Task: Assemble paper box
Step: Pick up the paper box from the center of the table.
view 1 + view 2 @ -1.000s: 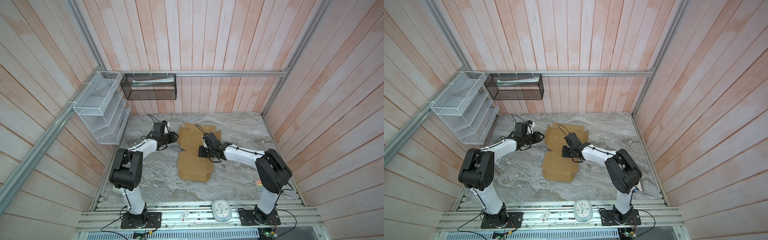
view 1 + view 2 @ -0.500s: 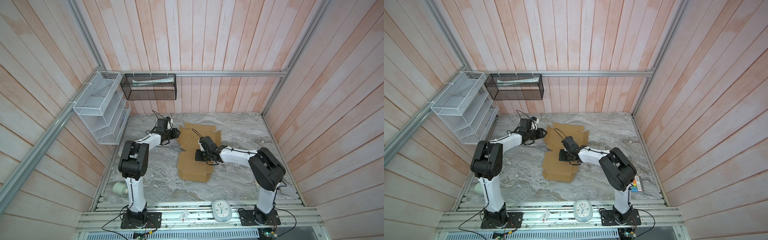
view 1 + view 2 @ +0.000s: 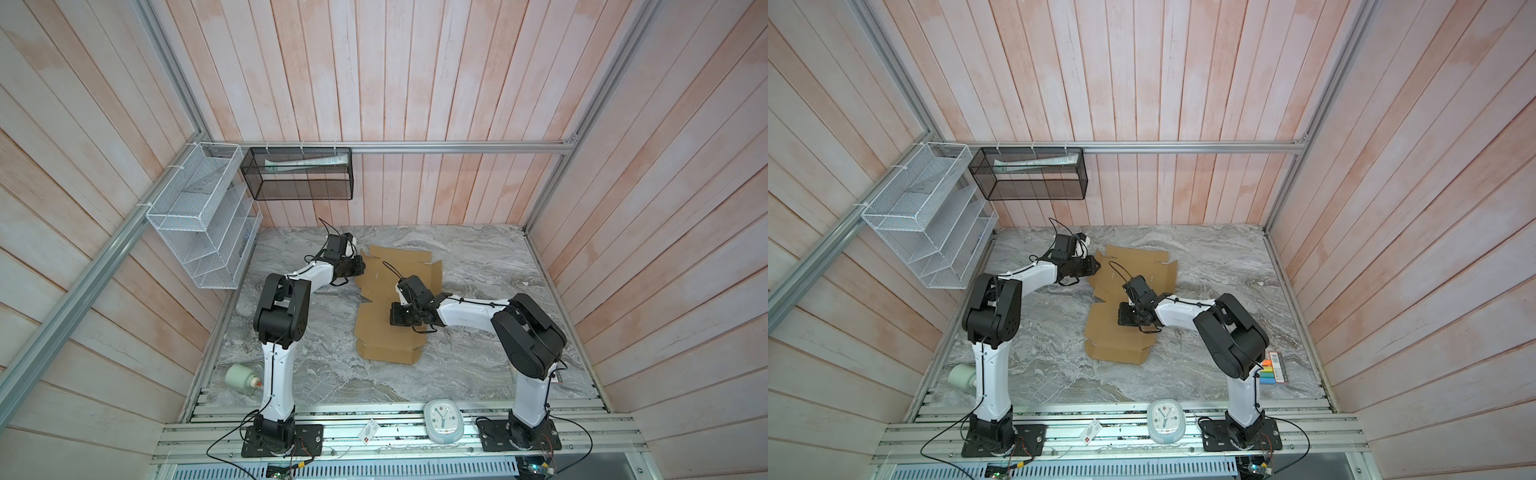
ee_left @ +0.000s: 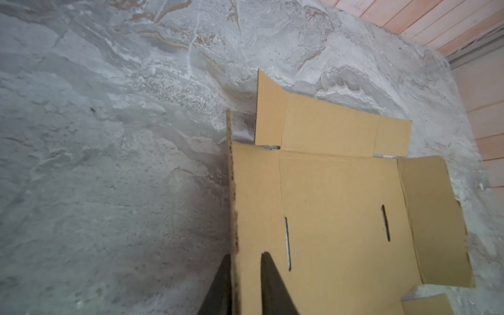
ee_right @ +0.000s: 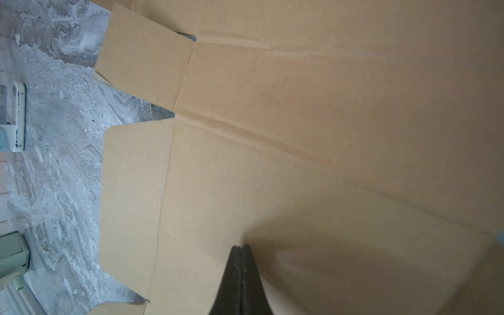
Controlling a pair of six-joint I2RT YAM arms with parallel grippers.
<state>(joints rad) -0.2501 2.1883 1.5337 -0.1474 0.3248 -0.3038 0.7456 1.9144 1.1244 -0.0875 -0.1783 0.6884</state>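
The paper box lies open in the middle of the marble table. The left gripper pinches its far left flap. The right gripper, jaws pressed together, rests on its middle.

Both top views look down from high on the grey marble tabletop — wrist cams sit close over the flat brown cardboard box sheet.

A lab robot cell: plank walls, aluminium framing, left arm and right arm bolted beside a marble-look tabletop.
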